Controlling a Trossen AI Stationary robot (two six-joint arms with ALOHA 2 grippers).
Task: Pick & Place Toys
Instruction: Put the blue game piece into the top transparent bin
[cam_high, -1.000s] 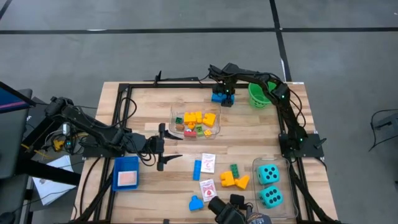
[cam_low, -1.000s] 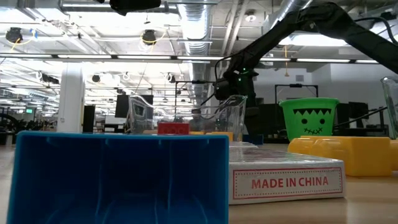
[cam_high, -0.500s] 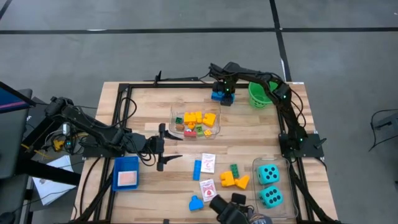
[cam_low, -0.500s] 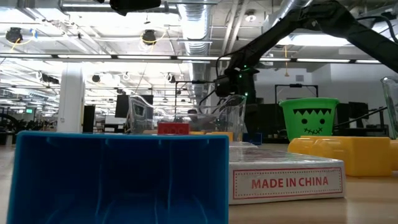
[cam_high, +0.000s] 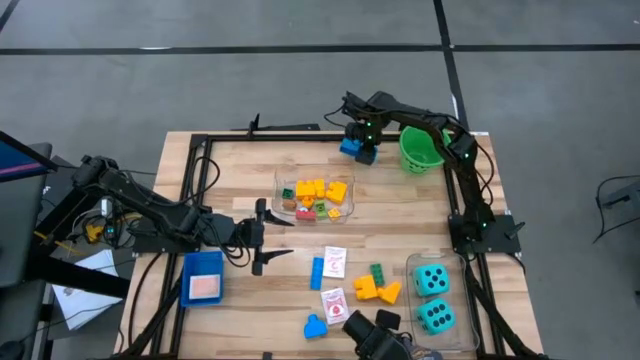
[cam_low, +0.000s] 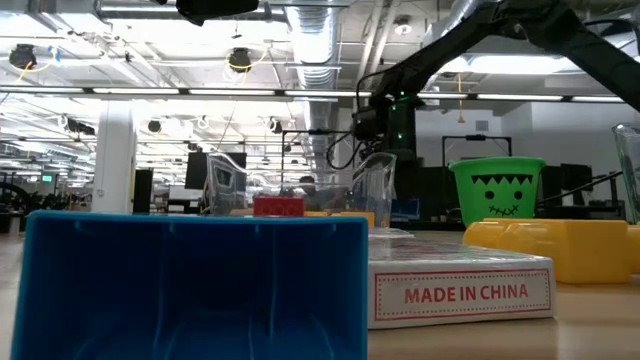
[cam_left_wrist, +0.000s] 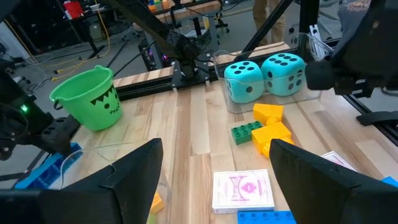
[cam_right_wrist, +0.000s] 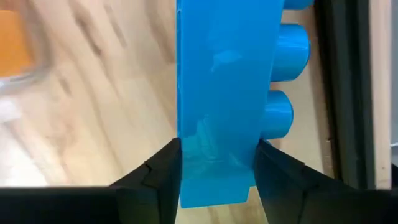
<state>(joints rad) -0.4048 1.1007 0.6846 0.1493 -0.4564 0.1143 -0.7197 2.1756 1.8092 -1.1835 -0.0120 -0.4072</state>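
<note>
My right gripper (cam_high: 362, 140) is at the table's far edge, beside the green bucket (cam_high: 418, 152), shut on a blue brick (cam_high: 351, 149). My left gripper (cam_high: 265, 236) waits open at the table's left, above the boards, with nothing between its fingers (cam_left_wrist: 134, 171). A clear tub (cam_high: 343, 205) in the middle holds yellow, orange, green and red bricks. Nearer the front lie two picture cards (cam_high: 335, 261), a blue brick (cam_high: 317, 272), a green brick (cam_high: 377, 273) and yellow bricks (cam_high: 376, 290). Two teal dice (cam_high: 432, 282) sit in a clear tub at the right. My right gripper pinches the blue brick between its two fingers (cam_right_wrist: 158, 177), one on the studded face (cam_right_wrist: 254, 155) and one on the opposite face, at the brick's right end. The fingers point down from above. The brick lies level between them on edge, studs sideways, and looks clear of the table.
A blue tray (cam_high: 203, 278) lies near the front left. A blue heart-shaped piece (cam_high: 316, 326) lies at the front edge. A black frame (cam_high: 290, 128) runs along the table's far and side edges. Bare boards lie between the middle tub and the bucket.
My right gripper has shut on the blue brick at the far edge and risen with it, rolling a little. The brick has come up off the boards. The left arm has kept still.
</note>
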